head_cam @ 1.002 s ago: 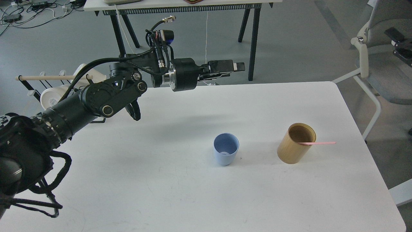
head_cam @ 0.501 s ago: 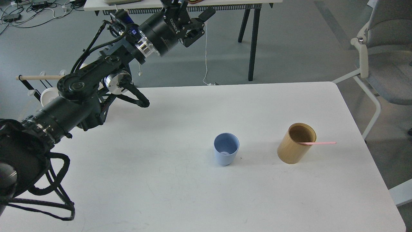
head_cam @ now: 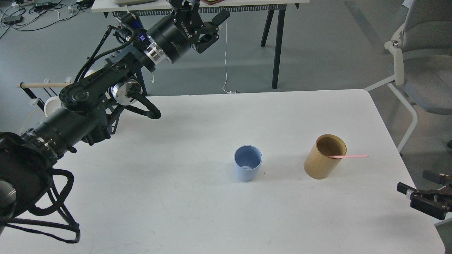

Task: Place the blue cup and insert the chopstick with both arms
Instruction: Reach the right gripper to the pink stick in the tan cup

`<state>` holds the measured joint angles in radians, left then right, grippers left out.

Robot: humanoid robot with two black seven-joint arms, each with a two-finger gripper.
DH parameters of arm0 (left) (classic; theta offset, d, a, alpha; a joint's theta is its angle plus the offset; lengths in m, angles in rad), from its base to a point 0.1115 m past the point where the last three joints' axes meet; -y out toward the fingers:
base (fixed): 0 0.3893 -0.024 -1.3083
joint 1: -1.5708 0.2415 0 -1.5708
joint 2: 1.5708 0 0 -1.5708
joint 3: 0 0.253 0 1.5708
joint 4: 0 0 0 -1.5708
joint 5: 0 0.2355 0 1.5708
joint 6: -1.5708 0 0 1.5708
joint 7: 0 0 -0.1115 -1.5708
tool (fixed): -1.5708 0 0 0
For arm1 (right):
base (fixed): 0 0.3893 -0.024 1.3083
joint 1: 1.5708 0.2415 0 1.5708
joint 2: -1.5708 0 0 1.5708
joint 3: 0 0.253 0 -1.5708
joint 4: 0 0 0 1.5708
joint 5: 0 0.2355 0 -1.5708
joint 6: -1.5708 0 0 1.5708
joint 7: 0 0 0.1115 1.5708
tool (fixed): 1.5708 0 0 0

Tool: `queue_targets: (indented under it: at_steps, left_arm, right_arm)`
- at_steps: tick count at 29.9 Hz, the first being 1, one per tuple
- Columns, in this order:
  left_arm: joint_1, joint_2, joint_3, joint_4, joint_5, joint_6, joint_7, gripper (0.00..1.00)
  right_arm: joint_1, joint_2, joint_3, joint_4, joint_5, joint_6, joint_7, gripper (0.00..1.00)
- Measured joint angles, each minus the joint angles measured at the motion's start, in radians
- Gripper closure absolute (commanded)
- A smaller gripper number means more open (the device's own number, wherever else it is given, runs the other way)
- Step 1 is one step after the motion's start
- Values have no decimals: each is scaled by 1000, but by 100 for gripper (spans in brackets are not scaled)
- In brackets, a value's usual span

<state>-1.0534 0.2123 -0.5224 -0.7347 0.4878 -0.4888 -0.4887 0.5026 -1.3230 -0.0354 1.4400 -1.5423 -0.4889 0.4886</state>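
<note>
1. Right gripper (head_cam: 411, 183) enters at the lower right edge, over the table's right rim; fingers parted, nothing between them; rest of the arm is cut off by the frame.
2. Blue cup (head_cam: 248, 168): small pale blue tumbler, smooth, tapered base, no handle; upright, mouth open, mid-table on the white table (head_cam: 176, 197). Free of both grippers.
3. Wooden cylinder (head_cam: 324, 156) stands right of the cup, near but apart.
4. Chopstick (head_cam: 348, 156): thin pink stick, resting across the cylinder's rim, pointing right; inner end hidden inside the cylinder.
5. Left gripper (head_cam: 208, 16) is raised well beyond the far table edge, fingers spread, empty; upper finger partly lost against the background desk.
6. Rack (head_cam: 53, 95) at left mostly hidden by the arm.
</note>
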Motion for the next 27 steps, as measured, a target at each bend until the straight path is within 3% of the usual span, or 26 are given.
queue_targets:
  at_steps: [18, 27]
  left_arm:
    - [42, 3, 1, 2, 2, 0, 0, 6]
    - [44, 3, 1, 12, 2, 0, 0, 6]
  right_arm:
    - [143, 271, -5, -107, -53, 0, 0, 5]
    - [182, 304, -4, -113, -42, 0, 0, 18]
